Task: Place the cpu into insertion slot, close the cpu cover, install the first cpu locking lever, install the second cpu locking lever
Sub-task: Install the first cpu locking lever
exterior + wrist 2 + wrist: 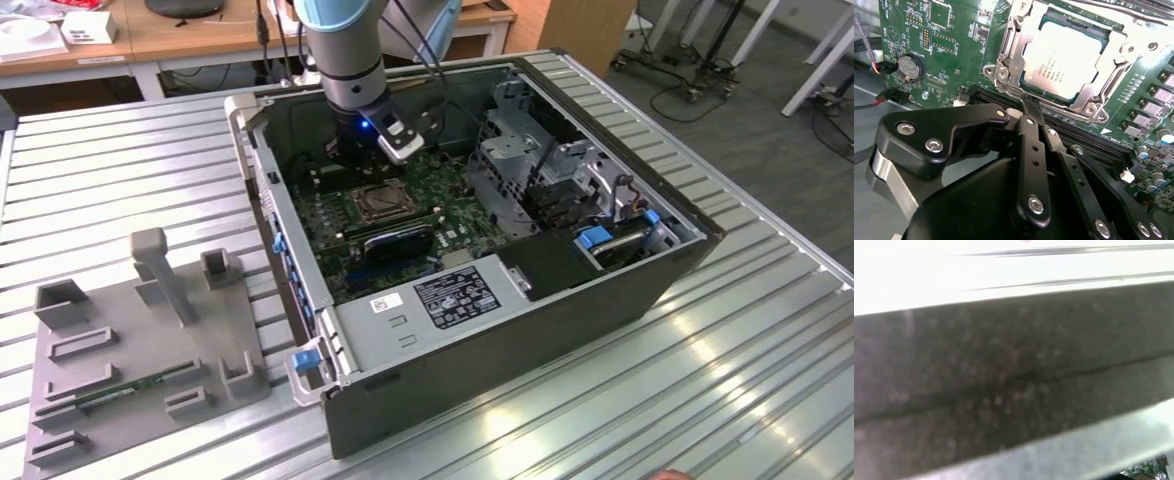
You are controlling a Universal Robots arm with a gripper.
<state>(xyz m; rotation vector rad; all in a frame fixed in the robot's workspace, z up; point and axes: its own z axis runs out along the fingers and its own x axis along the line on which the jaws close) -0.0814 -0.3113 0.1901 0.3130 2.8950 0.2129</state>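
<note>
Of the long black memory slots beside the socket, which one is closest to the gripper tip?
The memory slot running directly along the cpu cover's edge, where the gripper tip sits; the others lie across the socket.

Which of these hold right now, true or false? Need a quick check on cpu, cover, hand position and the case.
1. The cpu sits in the insertion slot. True.
2. The cpu cover stands raised, away from the socket. False: the second wrist view shows the frame lying down around the chip.
3. The hand holds the cpu above the board. False: the chip lies in the socket, and the hand's tip is at the socket's edge beside it.
4. The computer case lies on its side with the green motherboard exposed. True.
5. A round coin battery sits on the board, apart from the socket. True.
</note>
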